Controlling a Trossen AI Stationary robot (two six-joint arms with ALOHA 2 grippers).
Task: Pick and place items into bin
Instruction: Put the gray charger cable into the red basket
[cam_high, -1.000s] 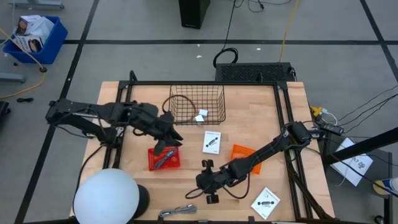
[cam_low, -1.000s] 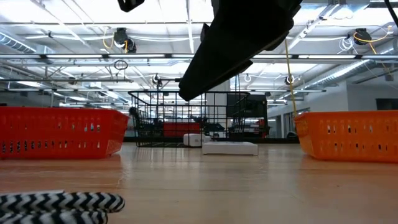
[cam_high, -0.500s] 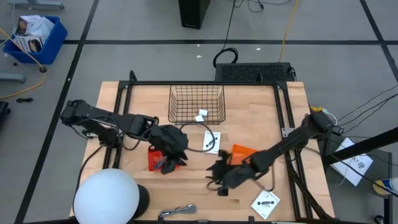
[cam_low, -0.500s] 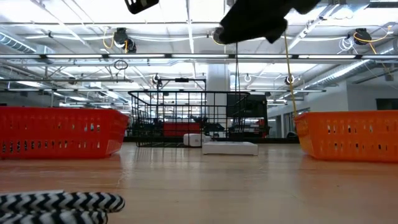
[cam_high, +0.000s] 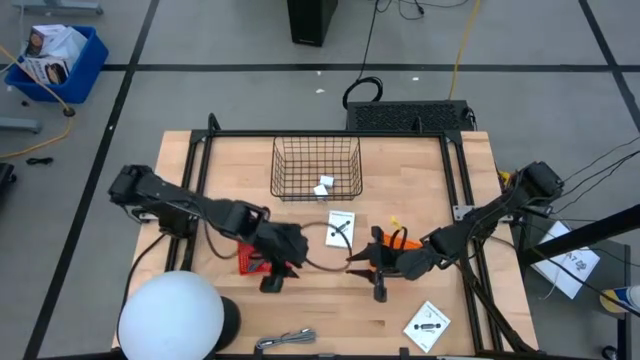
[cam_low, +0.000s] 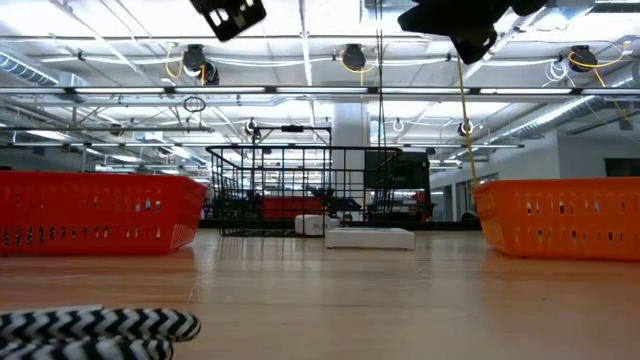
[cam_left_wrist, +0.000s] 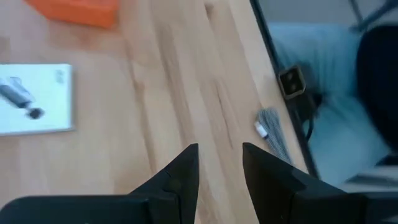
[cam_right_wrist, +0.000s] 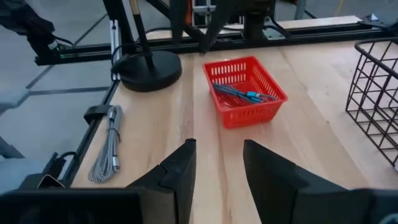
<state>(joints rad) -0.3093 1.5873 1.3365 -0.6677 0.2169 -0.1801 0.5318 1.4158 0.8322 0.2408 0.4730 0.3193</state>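
Note:
Both grippers are open and hold nothing. My left gripper (cam_high: 272, 278) hovers at the near edge of the red basket (cam_high: 250, 260), and its fingers (cam_left_wrist: 183, 171) stand apart above bare wood. My right gripper (cam_high: 376, 280) hangs beside the orange bin (cam_high: 398, 243), facing the red basket (cam_right_wrist: 244, 93). In that basket lies the grey-blue tool (cam_right_wrist: 239, 94). A white cube (cam_high: 323, 186) rests on the floor of the wire basket (cam_high: 317, 150). One white card (cam_high: 340, 228) lies flat mid-table. Another card (cam_high: 428, 326) lies near the table's near right corner.
A white dome lamp (cam_high: 170, 315) on a black base (cam_right_wrist: 149, 65) fills the near left corner. A braided cable (cam_high: 285, 340) lies along the near edge. Black frame rails (cam_high: 455, 200) border the table. A loop of my arm's cable hangs between the two grippers.
My left gripper has swung from beside the wire basket toward the near edge, ending at the red basket. My right gripper has drawn back to the right and toward the far edge, beside the orange bin, and risen. No item has moved.

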